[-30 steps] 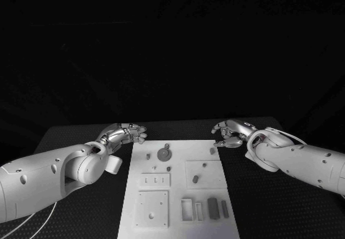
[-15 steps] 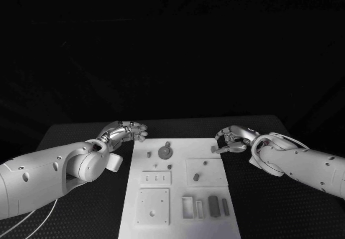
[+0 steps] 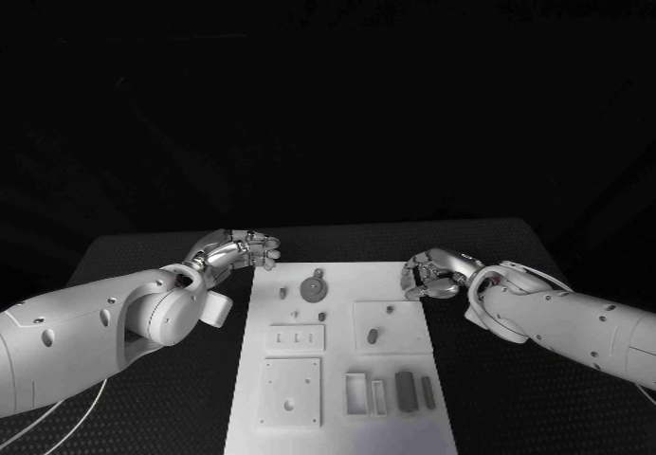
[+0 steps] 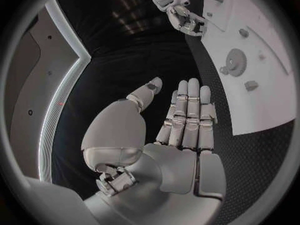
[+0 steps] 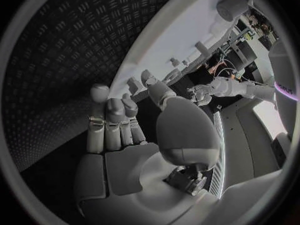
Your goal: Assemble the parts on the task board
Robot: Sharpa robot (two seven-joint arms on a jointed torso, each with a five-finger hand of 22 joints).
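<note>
**Both hands at the far end of the task board, a small part between the right hand's fingers and thumb**

Head view: we look down on the black tabletop (image 3: 151, 256) with the white task board (image 3: 342, 355) lying lengthwise in the middle. On its far part sits a round gear-like part (image 3: 315, 287), with a small dark part (image 3: 321, 317) just below it. Mid-board, a square plate carries another small part (image 3: 373, 336); at the near end two dark oblong parts (image 3: 405, 391) stand beside a pair of slots. Our left hand (image 3: 235, 251) hovers just off the board's far left corner, fingers curled in, nothing visible in them. Our right hand (image 3: 435, 274) is at the board's far right edge, fingers bent inward; we cannot tell whether it touches the board or pinches anything.

Left wrist view: the left hand (image 4: 181, 120) shows its fingers straight and close together, thumb apart, empty. The board (image 4: 250, 60) lies beside it with the gear (image 4: 236, 61) on it, and the right hand (image 4: 184, 17) reaches the board's far edge.

Right wrist view: the right hand (image 5: 125, 120) has its fingers side by side, thumb raised apart, a small grey part between them, just beside the board's edge (image 5: 169, 40).
</note>
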